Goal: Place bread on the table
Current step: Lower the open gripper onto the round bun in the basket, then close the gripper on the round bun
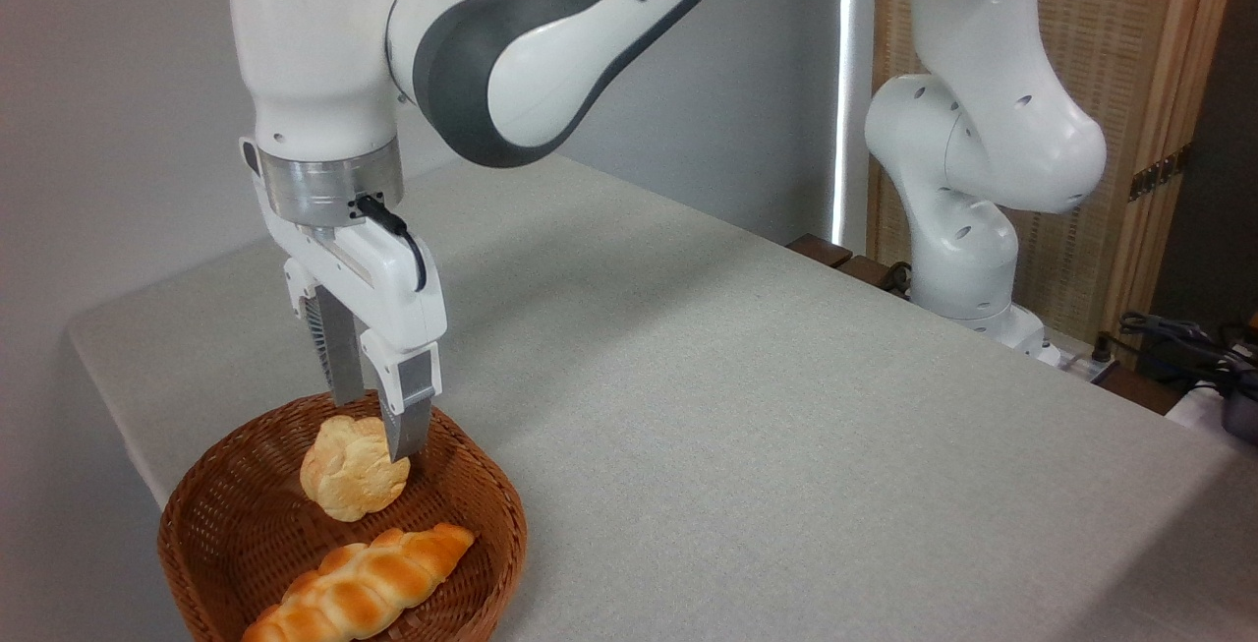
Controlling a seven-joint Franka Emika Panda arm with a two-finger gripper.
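Grey cloth-covered table (747, 406) fills most of the shot, plain grey wall behind it and a wooden slatted screen (1130, 82) off in the far right corner. Nearest the camera, at the table's front left corner, sits a brown wicker basket (216, 534), its bottom edge cut off by the frame. Inside it at the front lies a long braided loaf (364, 588), its lower end cropped too. Just behind that is the bread (349, 470), a small pale bun, inside the basket toward its back rim. The gripper (378, 421) comes straight down on it, fingers (408, 426) on either side of the bun's top and wide open. The bun isn't lifted, it's resting in the basket. Further back the arm's base (968, 268) stands at the far right edge, with some cables (1179, 337) beside it. The arm's upper links run out of the top of the frame.
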